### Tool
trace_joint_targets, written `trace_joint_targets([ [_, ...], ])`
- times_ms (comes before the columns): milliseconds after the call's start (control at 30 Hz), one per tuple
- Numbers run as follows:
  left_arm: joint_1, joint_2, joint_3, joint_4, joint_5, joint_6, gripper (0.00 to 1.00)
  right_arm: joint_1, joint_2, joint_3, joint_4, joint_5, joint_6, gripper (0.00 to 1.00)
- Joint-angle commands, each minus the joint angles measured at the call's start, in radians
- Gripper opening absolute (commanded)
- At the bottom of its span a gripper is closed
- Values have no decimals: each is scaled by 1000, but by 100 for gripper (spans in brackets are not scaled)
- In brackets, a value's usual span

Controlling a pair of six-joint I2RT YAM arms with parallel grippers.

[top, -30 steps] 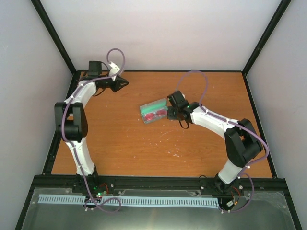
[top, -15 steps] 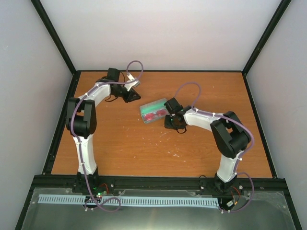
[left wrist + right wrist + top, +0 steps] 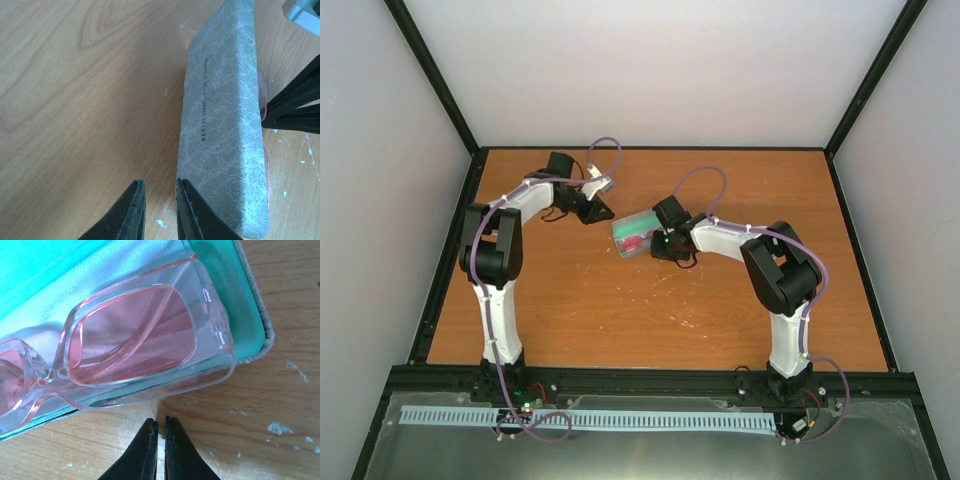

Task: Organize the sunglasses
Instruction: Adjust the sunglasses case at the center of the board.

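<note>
The sunglasses [image 3: 633, 243], clear frame with pink lenses, lie folded in the open grey case [image 3: 642, 222] with teal lining at mid-table. In the right wrist view the sunglasses [image 3: 130, 335] overhang the case's near edge [image 3: 250, 347]. My right gripper [image 3: 160, 427] is shut and empty, its tips on the table just short of the frame; from above it [image 3: 656, 245] sits at the case's right end. My left gripper [image 3: 160, 197] is narrowly open and empty, right beside the grey outer face of the case lid [image 3: 220, 130]; from above it [image 3: 607, 211] is at the case's back left.
The wooden table [image 3: 620, 310] has black rails along its edges and white walls behind. The right gripper's black fingers [image 3: 295, 107] show beyond the lid in the left wrist view. White specks mark the wood near the case.
My left arm swung right from the back-left corner to the case lid. My right gripper slid left up against the case's right end. The lid still shows more teal than grey from above.
</note>
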Motion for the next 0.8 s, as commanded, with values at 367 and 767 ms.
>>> trace_joint_targets([
  [367, -130, -146, -219, 86, 55, -97, 20, -54, -27, -25, 0, 64, 11, 7],
  [767, -166, -223, -283, 100, -88, -64, 20, -112, -79, -94, 70, 45, 9, 8],
])
